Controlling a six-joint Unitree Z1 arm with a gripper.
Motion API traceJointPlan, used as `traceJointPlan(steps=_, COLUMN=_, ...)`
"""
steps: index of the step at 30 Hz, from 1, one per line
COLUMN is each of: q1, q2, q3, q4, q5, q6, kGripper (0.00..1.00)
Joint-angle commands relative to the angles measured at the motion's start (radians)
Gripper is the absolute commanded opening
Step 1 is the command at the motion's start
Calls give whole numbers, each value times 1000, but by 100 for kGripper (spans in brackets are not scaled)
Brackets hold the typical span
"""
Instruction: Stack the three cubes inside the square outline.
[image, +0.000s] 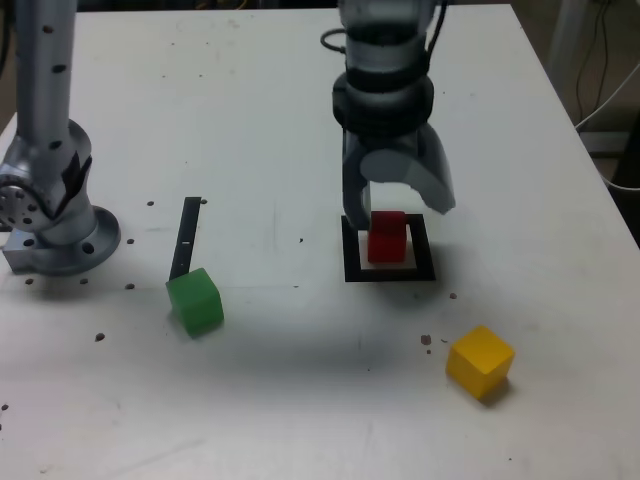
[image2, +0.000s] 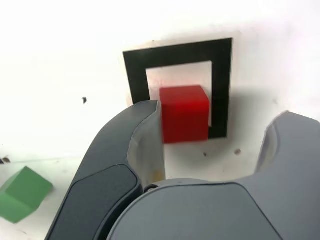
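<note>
The red cube (image: 388, 237) sits inside the square outline (image: 390, 272), near one inner side of the black frame. My gripper (image: 398, 222) hangs straight over it, open, with a finger on either side. In the wrist view, one finger (image2: 145, 130) lies close against the red cube (image2: 184, 114), while the other finger (image2: 285, 135) stands well clear of it over bare table beyond the outline (image2: 175, 52). The green cube (image: 196, 300) rests on the table at the exterior view's left. The yellow cube (image: 480, 361) lies at the front right.
A narrow black strip (image: 187, 238) lies flat just behind the green cube. The arm's grey base (image: 50, 220) stands at the exterior view's far left. Small dark specks dot the white table (image: 300, 400). The green cube (image2: 22, 200) also shows in the wrist view.
</note>
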Motion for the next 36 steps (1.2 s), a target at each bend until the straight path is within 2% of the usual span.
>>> traceJointPlan(steps=1, q1=-34, q2=-23, q3=-24, q4=31, q5=20, q6=-44, kGripper=100)
traceJointPlan(steps=4, q1=-92, q2=-22, q3=-80, q4=112, q5=51, q6=-124, kGripper=100)
traceJointPlan(steps=7, q1=-153, q2=10, q3=-176, q4=217, q5=63, q6=-201, kGripper=100)
traceJointPlan(steps=10, q1=-214, q2=79, q3=-323, q4=317, q5=41, q6=-283, kGripper=100)
traceJointPlan(steps=13, q1=-278, q2=179, q3=-492, q4=386, q5=-13, q6=-416, kGripper=100)
traceJointPlan(steps=17, q1=-323, q2=260, q3=-624, q4=418, q5=-60, q6=-567, kGripper=100)
traceJointPlan(steps=21, q1=-330, q2=293, q3=-703, q4=452, q5=-69, q6=-636, kGripper=99)
traceJointPlan(steps=25, q1=-323, q2=336, q3=-776, q4=475, q5=-85, q6=-668, kGripper=99)
traceJointPlan(steps=28, q1=-314, q2=377, q3=-805, q4=480, q5=-120, q6=-677, kGripper=99)
traceJointPlan(steps=32, q1=-307, q2=408, q3=-792, q4=479, q5=-154, q6=-682, kGripper=99)
traceJointPlan(steps=36, q1=-306, q2=432, q3=-777, q4=470, q5=-173, q6=-687, kGripper=98)
